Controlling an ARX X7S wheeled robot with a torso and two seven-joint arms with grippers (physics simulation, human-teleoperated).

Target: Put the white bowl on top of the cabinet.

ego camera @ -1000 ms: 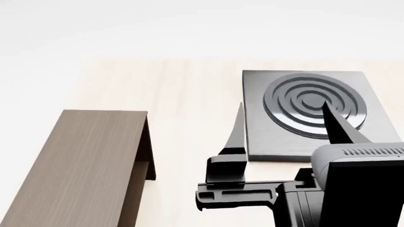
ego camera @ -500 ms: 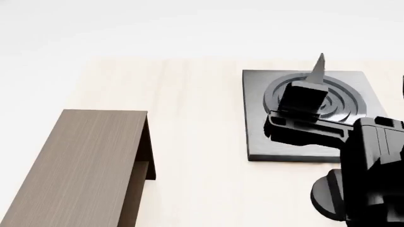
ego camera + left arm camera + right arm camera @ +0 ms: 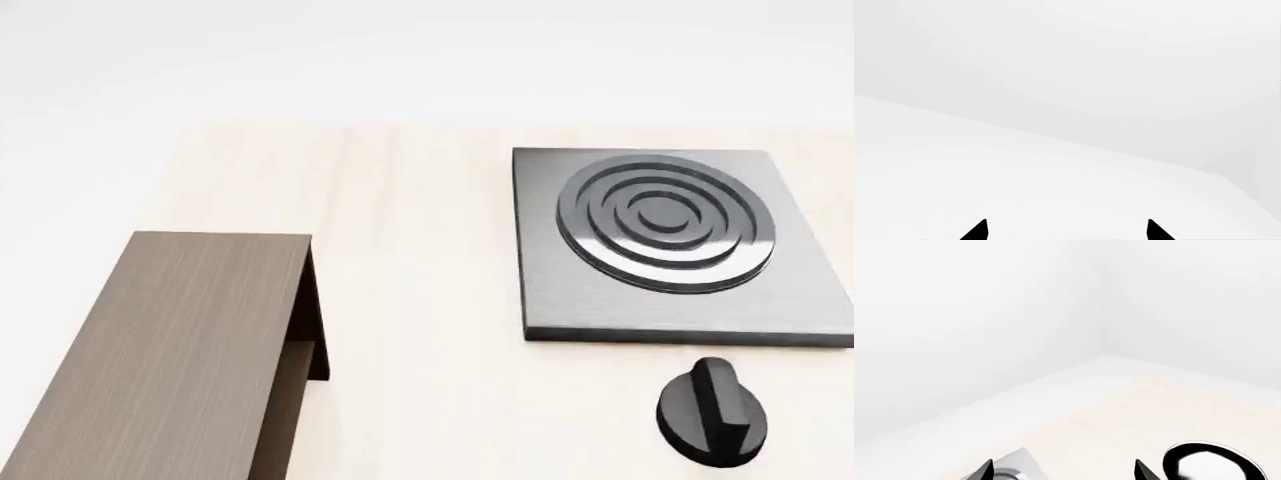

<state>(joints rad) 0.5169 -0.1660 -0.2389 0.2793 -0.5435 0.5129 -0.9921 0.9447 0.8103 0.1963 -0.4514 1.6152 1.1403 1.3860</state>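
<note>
The white bowl shows in none of the views. The cabinet point(image 3: 174, 350), a long dark brown wood-grain box with a flat top and an inner shelf, lies on the left of the pale table. Neither gripper appears in the head view. In the left wrist view my left gripper point(image 3: 1067, 231) shows only two black fingertips, wide apart, open, facing blank white walls. My right gripper point(image 3: 1064, 471) is also open with nothing between its tips, looking over the table toward a corner of the room.
A grey square stove plate point(image 3: 547, 300) with raised rings sits at the right, its corner point(image 3: 1017, 462) near my right fingertips. A black knob point(image 3: 714, 410) lies in front of it. A black-rimmed round pan point(image 3: 1214, 462), pale inside, rests on the table.
The right arm swung from in front of the stove plate to over it, then left the head view, uncovering the knob. Cabinet and stove plate have not moved.
</note>
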